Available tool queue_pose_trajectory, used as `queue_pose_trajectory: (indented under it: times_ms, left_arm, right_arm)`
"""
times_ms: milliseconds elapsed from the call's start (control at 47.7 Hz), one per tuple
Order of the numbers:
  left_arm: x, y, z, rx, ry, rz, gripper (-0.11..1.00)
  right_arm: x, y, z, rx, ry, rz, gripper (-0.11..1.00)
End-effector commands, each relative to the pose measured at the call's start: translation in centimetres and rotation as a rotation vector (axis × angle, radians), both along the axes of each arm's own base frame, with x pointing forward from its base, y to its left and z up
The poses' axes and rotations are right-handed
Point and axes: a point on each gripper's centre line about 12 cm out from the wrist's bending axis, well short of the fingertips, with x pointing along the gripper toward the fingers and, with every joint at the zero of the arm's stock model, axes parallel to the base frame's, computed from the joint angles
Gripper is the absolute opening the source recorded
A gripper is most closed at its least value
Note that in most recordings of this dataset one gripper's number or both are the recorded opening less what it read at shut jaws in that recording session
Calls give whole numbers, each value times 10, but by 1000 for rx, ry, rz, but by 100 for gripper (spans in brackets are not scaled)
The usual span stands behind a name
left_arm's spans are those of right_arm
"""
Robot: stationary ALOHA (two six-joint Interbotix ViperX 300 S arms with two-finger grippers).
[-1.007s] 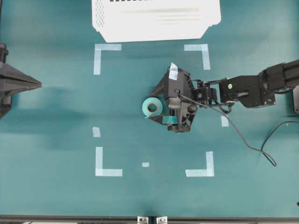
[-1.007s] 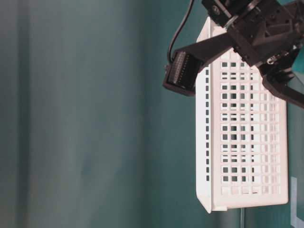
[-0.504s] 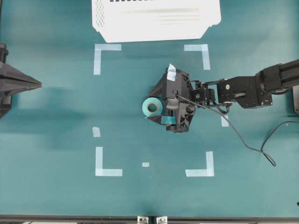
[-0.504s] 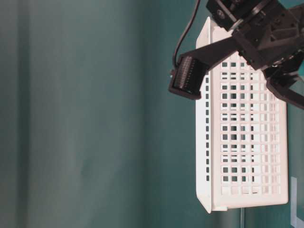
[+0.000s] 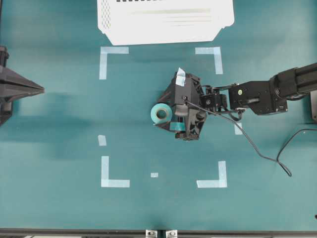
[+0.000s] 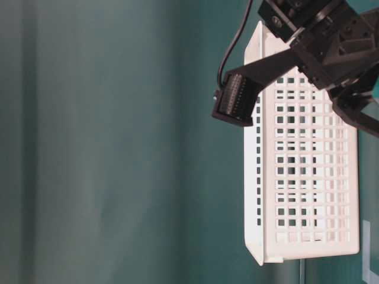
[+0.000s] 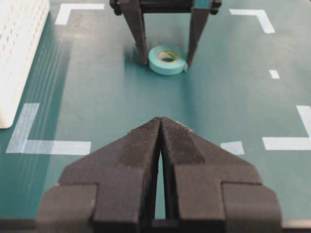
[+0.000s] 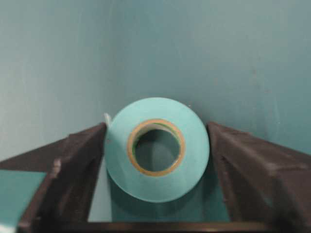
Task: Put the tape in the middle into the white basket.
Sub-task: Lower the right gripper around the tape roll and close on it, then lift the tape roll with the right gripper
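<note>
**A:** where was the tape [image 5: 161, 113] sitting?

**B:** flat on the green counter [image 5: 59, 124], middle of the marked square, well apart from the white basket [image 5: 166, 30] at the far edge. The right hand [image 8: 156, 145] was spread around it, a finger [image 8: 80, 160] on each side (right up against the roll; couldn't tell if it was pinching). The left hand [image 7: 160, 145] was pressed together, off to the side.

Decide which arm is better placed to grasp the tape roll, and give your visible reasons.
Right. The right gripper already straddles the tape roll, a finger on each side. The left gripper sits shut, well away.
</note>
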Motion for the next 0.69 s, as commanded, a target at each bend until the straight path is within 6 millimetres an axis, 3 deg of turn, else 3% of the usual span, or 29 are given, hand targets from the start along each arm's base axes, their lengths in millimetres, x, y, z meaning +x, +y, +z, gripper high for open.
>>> queue_pose_trajectory:
  times_ms: [0,63,420,671]
  left_arm:
    - [1,0,5,0,-12,-3,-11]
    - [1,0,5,-2,-12,-3,-11]
    - [1,0,5,-2,-12,-3,-11]
    - [1,0,5,0,-14,-3,-11]
  right_arm:
    - [4,2,10,3,-27,4,77]
    - [4,2,14,4,-37,4,67]
    - [3,2,27,4,-66,5,67]
    - [3,2,51,7,-118,5,67]
